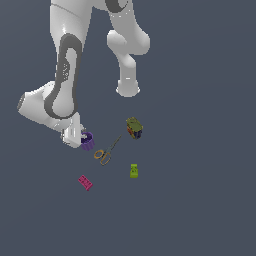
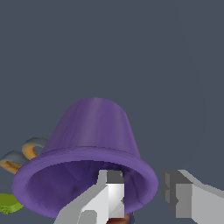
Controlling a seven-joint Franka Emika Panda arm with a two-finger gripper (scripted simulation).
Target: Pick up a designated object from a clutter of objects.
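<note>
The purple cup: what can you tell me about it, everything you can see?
The purple cup is small, smooth-looking like plastic, tapered, with a flared round rim. In the wrist view its open mouth faces the camera; one finger of the gripper reaches inside the rim, the other stays outside. In the exterior view it sits beside the orange-handled scissors.
</note>
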